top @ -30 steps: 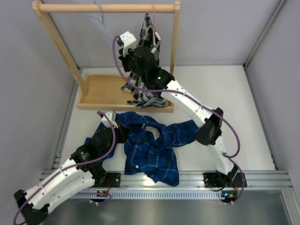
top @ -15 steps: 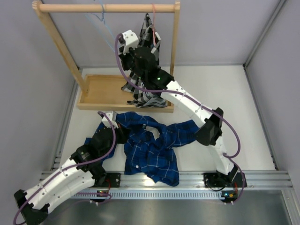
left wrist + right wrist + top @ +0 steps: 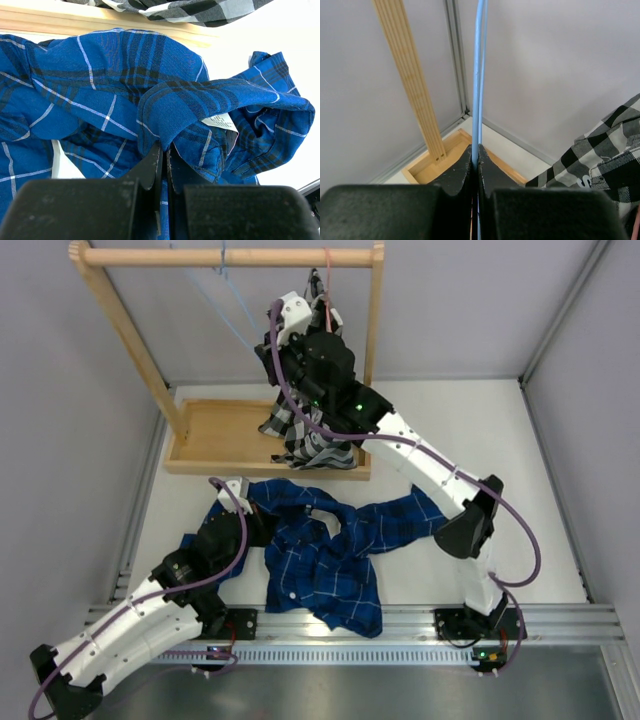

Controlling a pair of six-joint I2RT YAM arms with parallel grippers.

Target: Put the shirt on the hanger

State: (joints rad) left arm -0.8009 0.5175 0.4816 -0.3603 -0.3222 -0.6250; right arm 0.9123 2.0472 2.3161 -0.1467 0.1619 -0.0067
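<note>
Right now the right gripper (image 3: 475,151) is up at the wooden rack (image 3: 230,257), its two fingers pressed together on the thin wire of the light-blue hanger (image 3: 480,75). The hanger's hook sits over the top rail. Down on the table (image 3: 530,500), the dark blue plaid shirt (image 3: 330,555) lies crumpled in front of the rack's wooden base tray (image 3: 205,435). The left gripper (image 3: 162,149) is pinched shut on a fold of it, near the collar as far as I can tell, since a white label (image 3: 218,120) shows just beside the fold.

I'd say the step in hand is getting the hanger off the rail. To do it well, the right arm should raise the wire until the hook clears the top of the rail, and only then draw it away. A thin wire in a narrow pinch may swivel, so a slow, steady move seems wise. The black-and-white checked shirt (image 3: 300,430) on its pink-red hanger (image 3: 327,280) hangs just beside, so pulling off toward the open side of the rack would avoid snagging it. The left grip should stay put, ready to present the collar opening.
</note>
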